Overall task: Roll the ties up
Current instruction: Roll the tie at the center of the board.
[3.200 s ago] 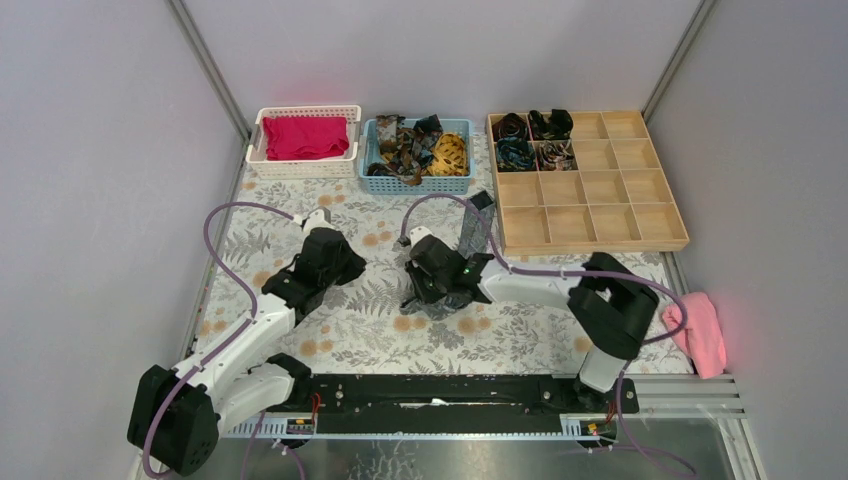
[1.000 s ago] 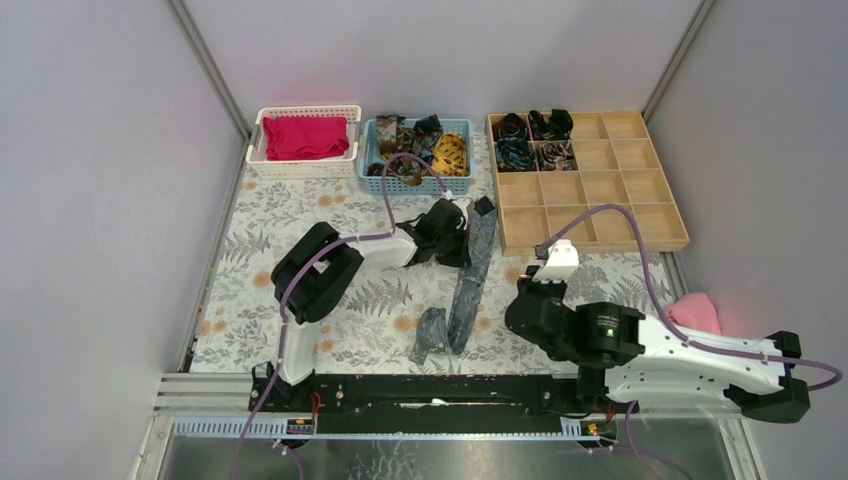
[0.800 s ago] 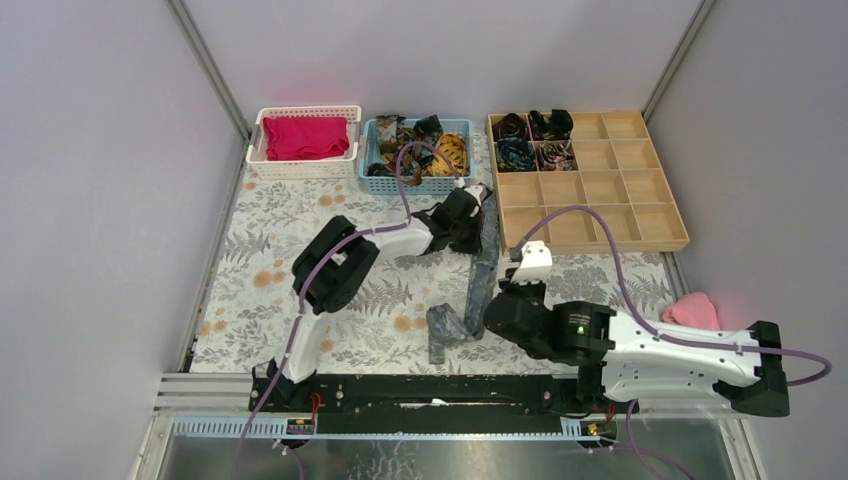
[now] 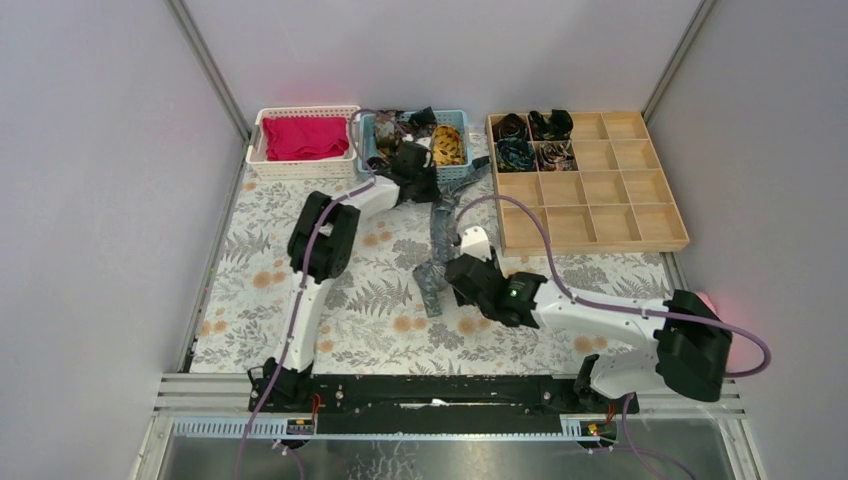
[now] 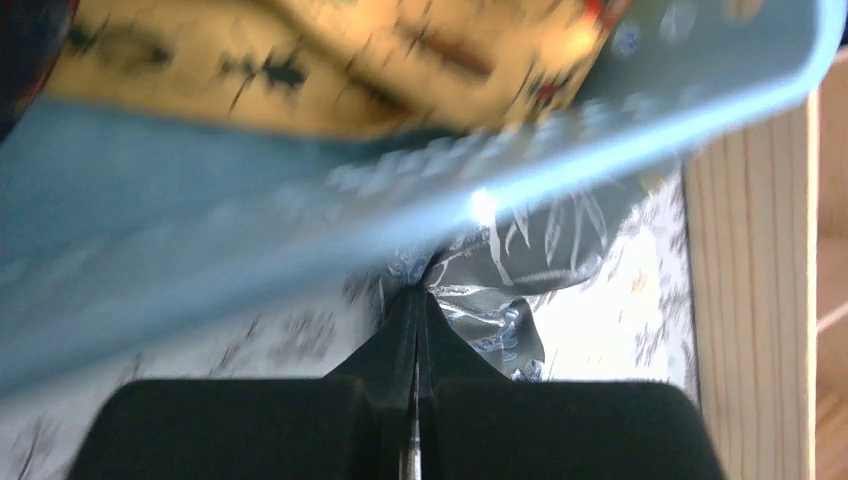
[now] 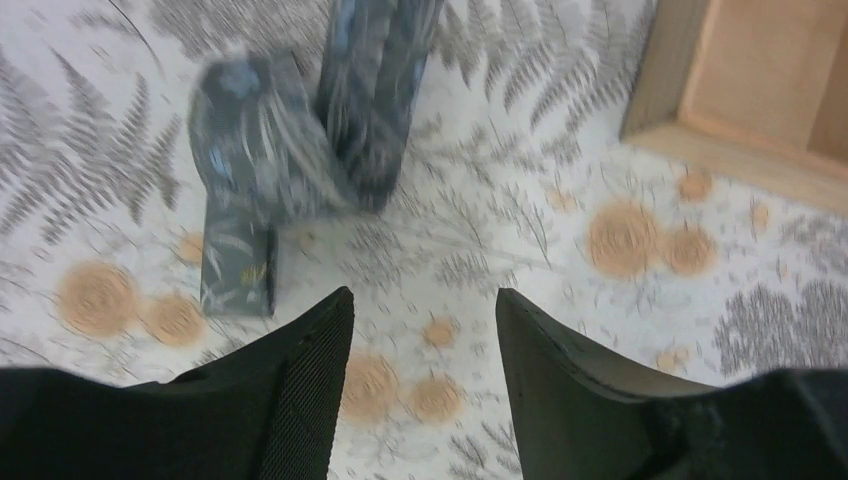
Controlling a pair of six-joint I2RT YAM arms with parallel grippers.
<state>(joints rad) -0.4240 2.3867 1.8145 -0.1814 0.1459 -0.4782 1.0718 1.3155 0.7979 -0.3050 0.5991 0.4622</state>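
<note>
On the counter (image 4: 300, 300), the wooden tray (image 4: 600, 243) sits to the right of both grippers and the blue basket (image 4: 375, 180) lies just past the left gripper (image 5: 420, 295). Between the two grippers one dark grey tie (image 4: 442, 225) lies stretched out. The left gripper is pinched shut on the tie at a bend short of its far end, just under the basket rim. The right gripper (image 6: 422, 300) stands wide with nothing in it, and the tie's folded near end (image 6: 250, 170) lies just ahead and to its left. The step looks like starting the roll. It should go best if the right gripper slides forward-left, squares up across the strip and nips the fold, while the left holds light tension without dragging. The tie's long axis runs away from the bases, with its far end leaning right.
</note>
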